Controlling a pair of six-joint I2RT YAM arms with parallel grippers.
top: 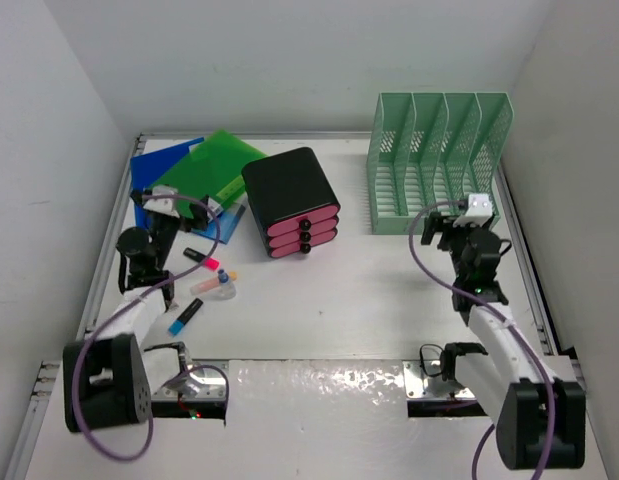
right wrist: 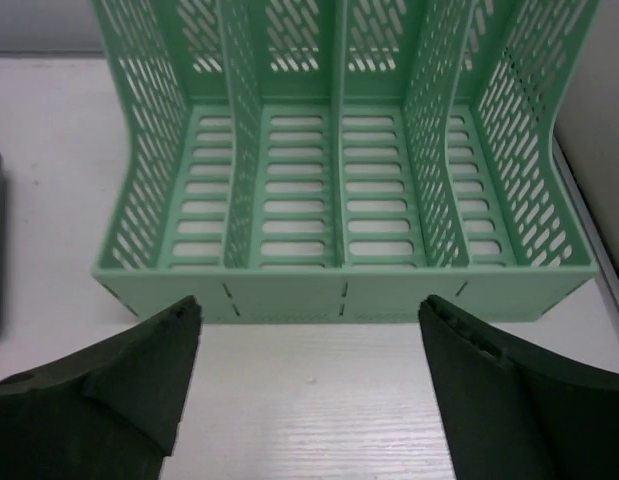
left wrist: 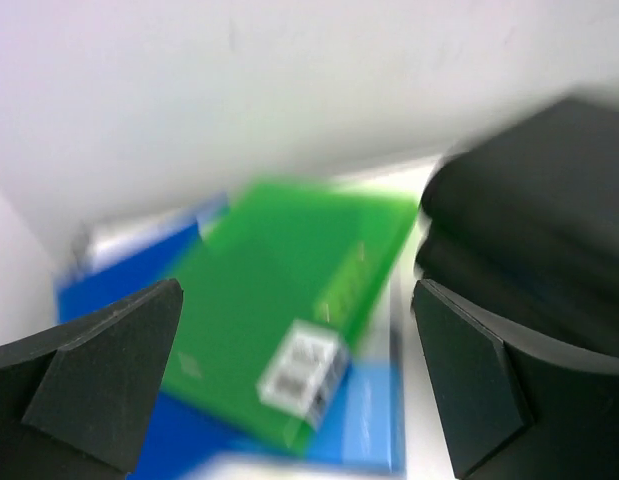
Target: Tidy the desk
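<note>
My left gripper (left wrist: 296, 300) is wide open and empty, pointing at the green folder (top: 214, 165) in the far left corner of the desk (top: 369, 310), so it is the nearer one, while my open, empty right gripper (right wrist: 309, 305) faces the rack (top: 439, 160).

Matt white desk (top: 369, 300), plastic things
The green rack (right wrist: 339, 290) is plastic with holes, the green folder (left wrist: 289, 300) looks shiny, and the rails (top: 319, 378) are silver metal.

Sticker (left wrist: 301, 368) on green folder (left wrist: 279, 270): showing dark marks, blurring past reading.
Other readable text: none showing.
</note>
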